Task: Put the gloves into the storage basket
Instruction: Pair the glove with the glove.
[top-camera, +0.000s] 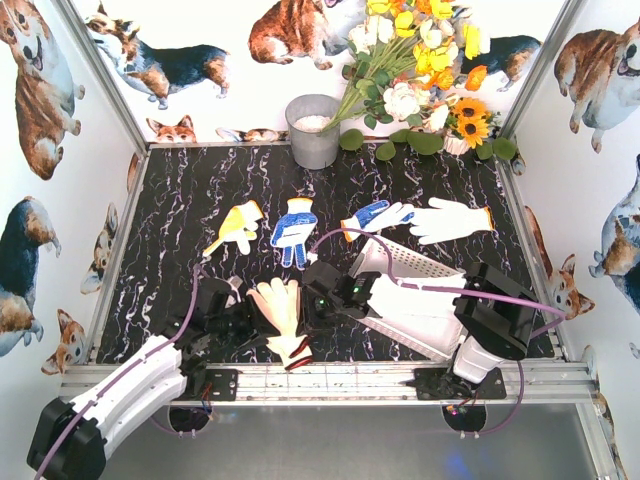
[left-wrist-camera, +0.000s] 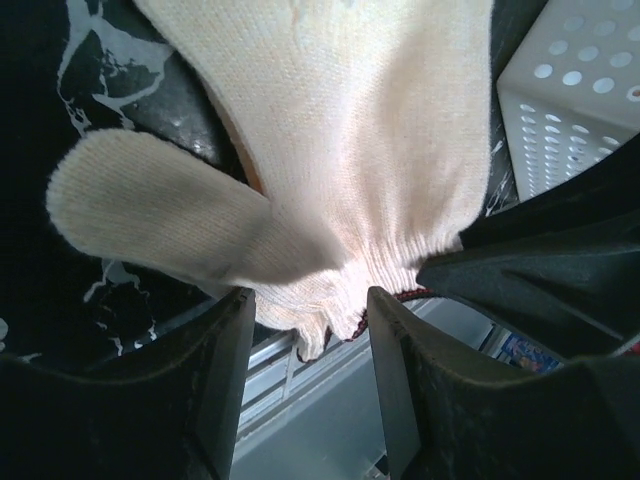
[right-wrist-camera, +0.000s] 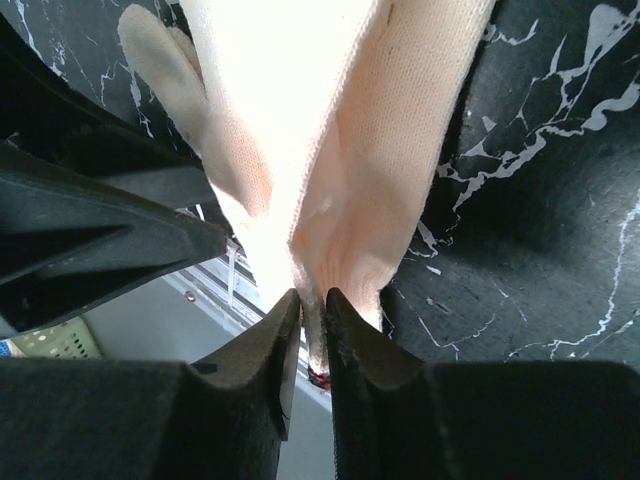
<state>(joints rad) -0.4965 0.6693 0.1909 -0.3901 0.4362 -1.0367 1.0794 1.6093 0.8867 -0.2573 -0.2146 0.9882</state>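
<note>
A cream knit glove (top-camera: 277, 303) with a red-trimmed cuff lies at the table's near edge, fingers pointing away, cuff over the front rail. My right gripper (top-camera: 306, 335) is shut on that cuff (right-wrist-camera: 340, 240), pinching a fold of it. My left gripper (top-camera: 262, 335) is open, its jaws on either side of the cuff edge (left-wrist-camera: 330, 300) without closing on it. The white storage basket (top-camera: 415, 263) sits tilted under my right arm, partly hidden. Several more gloves lie mid-table: yellow (top-camera: 237, 225), blue-dotted (top-camera: 293, 228), blue-and-white (top-camera: 375, 215), white (top-camera: 450, 218).
A grey metal bucket (top-camera: 313, 130) stands at the back centre beside a bunch of flowers (top-camera: 420, 70). The aluminium front rail (top-camera: 330, 378) runs just below both grippers. The basket's perforated corner (left-wrist-camera: 570, 90) is close on the left gripper's right.
</note>
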